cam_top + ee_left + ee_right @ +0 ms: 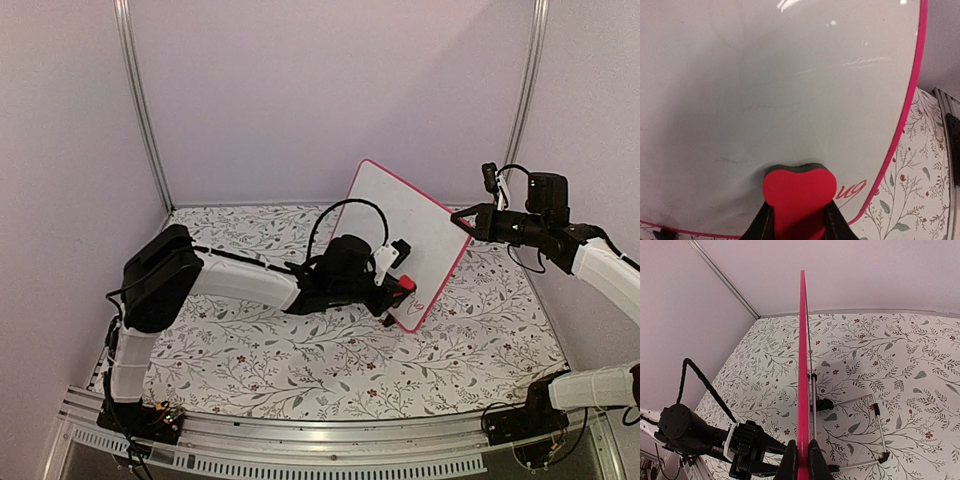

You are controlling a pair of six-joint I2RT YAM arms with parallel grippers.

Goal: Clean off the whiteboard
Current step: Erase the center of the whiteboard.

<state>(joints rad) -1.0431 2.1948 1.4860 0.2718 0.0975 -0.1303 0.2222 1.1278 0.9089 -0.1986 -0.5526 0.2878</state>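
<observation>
Red eraser (799, 195) covers part of the writing (854, 189) on the whiteboard (790, 90)

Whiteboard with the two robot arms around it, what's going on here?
The right end effector pinches the whiteboard by its pink-framed edge, propping it tilted on the floral table. The left end effector grips a red eraser that appears pressed to the board's face near its lower edge. Most of the surface looks clean; a small bit of red writing is left beside the eraser.
</observation>
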